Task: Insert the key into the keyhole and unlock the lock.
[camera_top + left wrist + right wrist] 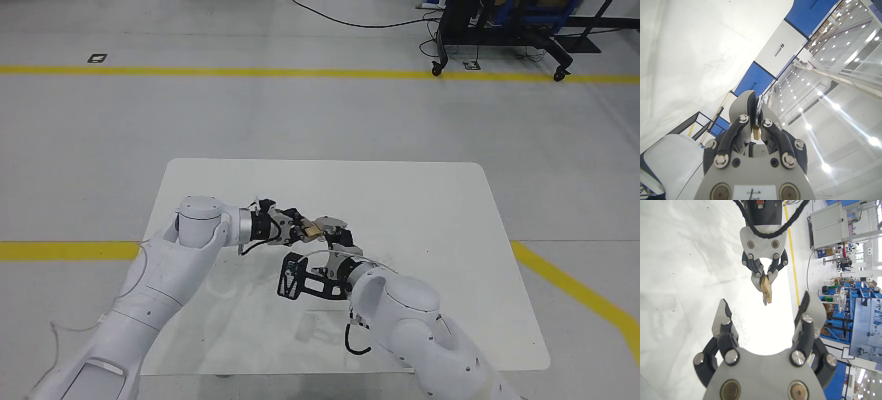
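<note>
left gripper [755, 106] is clamped on the lock [767, 288], a little brass padlock, held up off the table [430, 200] over its middle. the fingers pinch one end, and the rest of the brass body pokes out past the fingertips toward the right gripper [291, 274]. the key [764, 300] has a silver head and sits at that free end of the lock. looks like it's in the keyhole, but i can't tell how deep

right gripper is spread wide with nothing in it, parked near the lock on the side closer to the robot. its fingers [726, 311] are apart from both key and lock. from its own wrist view the lock and key line up between the two fingers, a bit further out

in the top view the arms meet near the table's middle. the floor has yellow lines [300, 72], and a dark cart [500, 35] stands at the far right
</note>
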{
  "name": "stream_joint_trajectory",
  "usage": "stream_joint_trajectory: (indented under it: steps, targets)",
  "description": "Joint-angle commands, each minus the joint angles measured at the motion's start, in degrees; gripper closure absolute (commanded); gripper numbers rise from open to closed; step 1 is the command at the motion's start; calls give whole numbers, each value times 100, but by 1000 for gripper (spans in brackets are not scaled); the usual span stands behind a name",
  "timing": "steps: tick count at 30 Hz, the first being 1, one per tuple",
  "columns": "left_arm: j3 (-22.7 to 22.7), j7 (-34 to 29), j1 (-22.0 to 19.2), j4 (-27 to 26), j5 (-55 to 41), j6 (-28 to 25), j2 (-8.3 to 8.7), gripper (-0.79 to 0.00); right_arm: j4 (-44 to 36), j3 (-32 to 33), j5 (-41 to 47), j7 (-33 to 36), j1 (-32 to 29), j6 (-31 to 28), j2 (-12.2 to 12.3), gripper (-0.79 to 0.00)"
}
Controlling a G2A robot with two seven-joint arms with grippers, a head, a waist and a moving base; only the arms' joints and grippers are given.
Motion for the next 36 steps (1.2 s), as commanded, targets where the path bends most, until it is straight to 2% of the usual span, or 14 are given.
stream_joint_trajectory:
  steps: [1,5,7,9,10,11,12,13,14,15,19,24,28,36]
  targets:
    - [-15,23,11,-22,-10,-64,0,0,0,0,1,0,0,0,0,-785]
    - [-103,176,47,-106,-17,-389,2,0,-20,20,30,-53,-12,52,-1,-785]
    - [-167,242,74,-141,-59,-550,4,0,-173,325,651,-745,-227,184,26,-785]
    - [-222,284,105,-174,-79,-694,8,0,-186,978,1659,-1654,-532,-64,103,-785]
    - [-243,301,122,-189,-80,-750,11,0,-139,1362,2180,-2157,-675,-334,151,-736]
    - [-262,306,138,-208,-80,-801,14,0,-17,1772,2742,-2701,-827,-680,202,-369]
    - [-278,322,147,-232,-55,-864,17,0,153,2129,3320,-3252,-953,-1161,251,-240]
    - [-292,325,162,-251,-45,-923,19,0,402,2474,3812,-3706,-1041,-1671,300,-65]
    - [-307,299,173,-290,-48,-1007,20,0,749,2724,4300,-4016,-1126,-2141,343,0]
    - [-312,279,181,-319,-4,-1094,24,0,1009,2839,4717,-4174,-1128,-2421,384,0]
    - [-295,169,208,-434,265,-1446,40,0,1613,2480,6134,-4364,-837,-2421,613,0]
    - [-284,-119,235,-499,277,-1751,36,0,2270,1840,6927,-3852,-273,-2421,876,0]
    - [-285,-254,245,-510,314,-1895,36,0,2654,1460,7206,-3681,183,-2421,983,0]
    - [-279,-352,259,-528,362,-1943,32,0,3095,1346,7043,-4185,432,-2421,1144,0]
